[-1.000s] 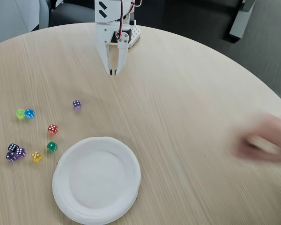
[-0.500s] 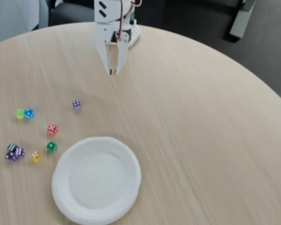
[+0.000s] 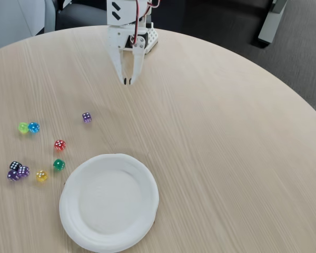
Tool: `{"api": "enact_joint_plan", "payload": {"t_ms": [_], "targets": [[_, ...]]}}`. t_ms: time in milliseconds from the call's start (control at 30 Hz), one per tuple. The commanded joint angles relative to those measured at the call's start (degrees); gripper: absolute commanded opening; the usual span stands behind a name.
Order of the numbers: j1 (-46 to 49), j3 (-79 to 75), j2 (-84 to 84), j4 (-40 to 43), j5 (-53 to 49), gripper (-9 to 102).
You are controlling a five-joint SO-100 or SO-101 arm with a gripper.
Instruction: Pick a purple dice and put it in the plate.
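Gone: hand; purple dice flat.

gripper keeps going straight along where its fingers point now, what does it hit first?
Likely bare table just below the gripper tips. No dice sit there; the purple dice and plate lie farther on, left of that line. Height is unclear.

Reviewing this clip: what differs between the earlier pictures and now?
A person's blurred hand that reached over the table's right edge a second ago has gone. The gripper stays nearly shut and empty near the far side. The lone purple dice, the other dice and the plate have not moved.
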Motion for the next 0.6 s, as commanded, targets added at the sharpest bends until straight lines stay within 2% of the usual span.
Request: {"api": "enact_joint_plan", "payload": {"t_ms": [0, 433, 567], "targets": [[0.3, -0.2, 0.2, -0.6, 0.3, 4], [-0.2, -0.2, 0.2, -0.6, 0.0, 6], [-0.4, -0.2, 0.2, -0.6, -0.3, 3]]}}
